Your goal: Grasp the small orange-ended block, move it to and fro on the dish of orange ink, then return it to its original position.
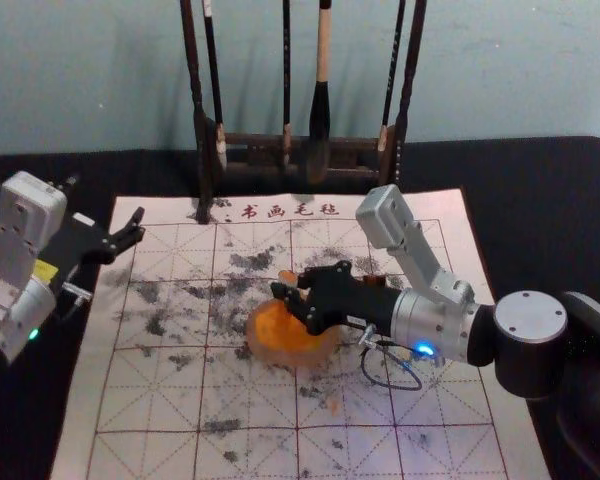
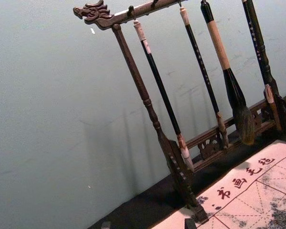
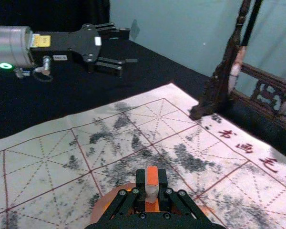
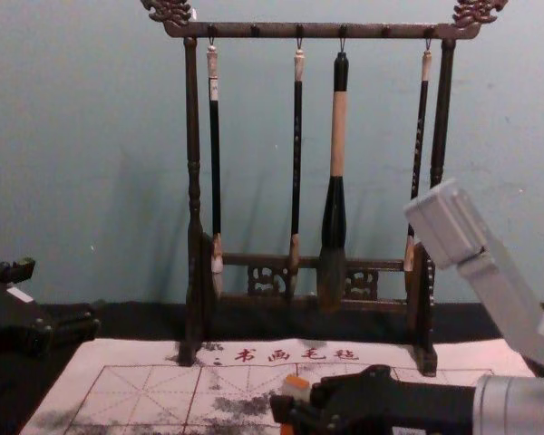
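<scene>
Right pincer (image 1: 287, 291) grips the block (image 3: 152, 177) over the ink dish (image 1: 280, 343); left pincer (image 1: 106, 204) gapes, well apart.

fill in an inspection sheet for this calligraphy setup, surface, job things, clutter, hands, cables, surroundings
surface: white gridded mat with dark smudges, on a dark table
job's things: orange-ended block held over the orange ink dish; contact with the ink cannot be told
clutter: something brown, partly hidden behind the right hand; cannot tell what
grippers: right hand shut on the block, at the dish; left hand open, by the mat's far left corner
cables: loop hanging from the right wrist above the mat; short one at the left wrist
surroundings: wooden rack with four hanging brushes, before a pale wall
</scene>
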Tool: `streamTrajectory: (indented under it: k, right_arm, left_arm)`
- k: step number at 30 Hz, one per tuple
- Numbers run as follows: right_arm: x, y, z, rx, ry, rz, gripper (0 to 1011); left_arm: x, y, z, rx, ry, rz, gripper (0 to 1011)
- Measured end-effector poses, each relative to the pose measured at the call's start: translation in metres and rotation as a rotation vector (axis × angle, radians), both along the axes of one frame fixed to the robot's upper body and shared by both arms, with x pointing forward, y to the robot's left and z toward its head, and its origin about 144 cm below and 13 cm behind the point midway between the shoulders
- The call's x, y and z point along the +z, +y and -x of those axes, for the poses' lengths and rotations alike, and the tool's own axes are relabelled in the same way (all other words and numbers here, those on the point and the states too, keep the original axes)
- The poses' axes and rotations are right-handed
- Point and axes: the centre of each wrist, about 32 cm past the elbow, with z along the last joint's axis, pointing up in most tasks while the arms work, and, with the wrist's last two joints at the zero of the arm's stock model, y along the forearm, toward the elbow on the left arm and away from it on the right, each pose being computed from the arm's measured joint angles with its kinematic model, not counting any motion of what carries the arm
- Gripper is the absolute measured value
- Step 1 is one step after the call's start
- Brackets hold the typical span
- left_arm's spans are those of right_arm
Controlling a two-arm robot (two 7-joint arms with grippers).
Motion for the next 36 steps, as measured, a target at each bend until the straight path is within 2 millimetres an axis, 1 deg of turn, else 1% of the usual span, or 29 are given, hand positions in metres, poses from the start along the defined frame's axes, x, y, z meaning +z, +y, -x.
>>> streamTrajectory:
  k: [10,23,30,36]
  right_arm:
    - [0.003,-0.009,0.002,-0.020,-0.011,0.008,116]
    - [0.003,-0.023,0.016,-0.016,-0.004,0.024,116]
    - [0.003,-0.024,0.024,-0.005,0.008,0.017,116]
    - [0.003,-0.022,0.029,0.013,0.022,0.006,116]
  left_arm:
    - [0.000,0.000,0.000,0.000,0.000,0.000,1001]
    - [0.000,0.000,0.000,0.000,0.000,0.000,1001]
    - [0.000,0.000,0.000,0.000,0.000,0.000,1001]
    - [0.000,0.000,0.000,0.000,0.000,0.000,1001]
